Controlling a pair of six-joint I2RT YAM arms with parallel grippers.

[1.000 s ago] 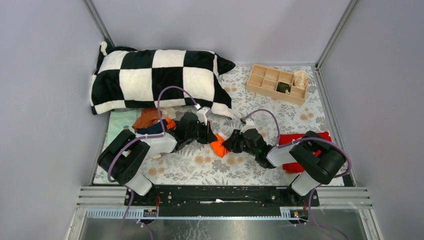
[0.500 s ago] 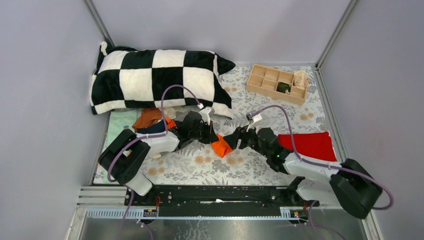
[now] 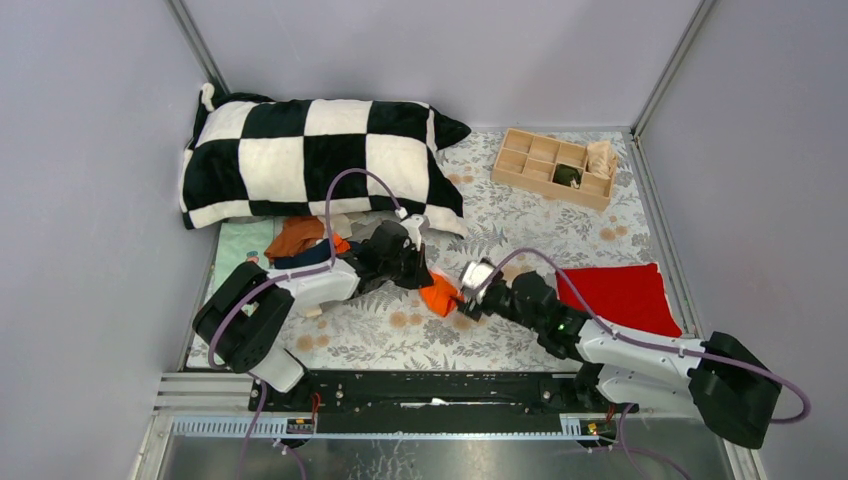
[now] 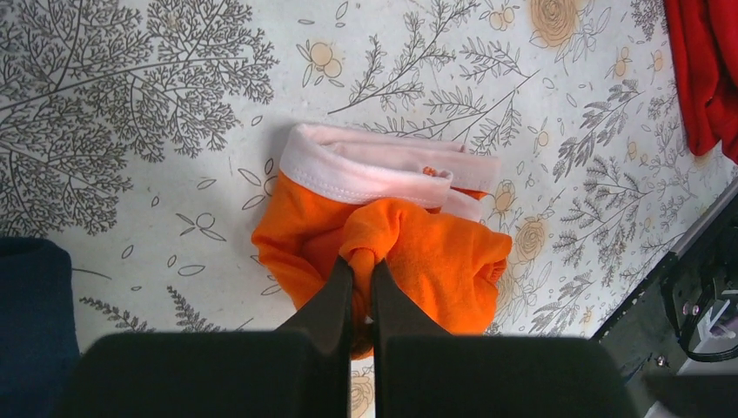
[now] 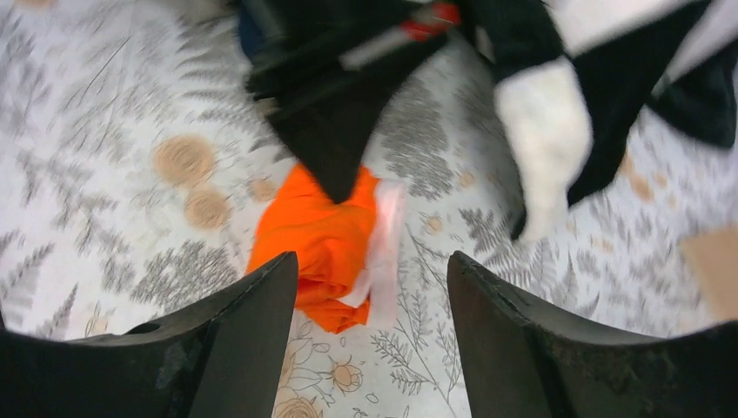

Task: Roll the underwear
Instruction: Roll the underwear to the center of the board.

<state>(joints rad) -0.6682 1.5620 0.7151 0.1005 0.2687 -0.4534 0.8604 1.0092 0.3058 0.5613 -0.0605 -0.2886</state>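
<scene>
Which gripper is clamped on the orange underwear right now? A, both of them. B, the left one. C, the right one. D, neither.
B: in the left wrist view the left gripper is shut on a raised fold of the orange underwear, while the right wrist view shows the right gripper wide open with the cloth ahead of it.

Robot lab test cell, plain grey panel walls point(image 3: 90, 150), aluminium frame posts point(image 3: 670, 72), black mounting rail point(image 3: 430, 385)
</scene>
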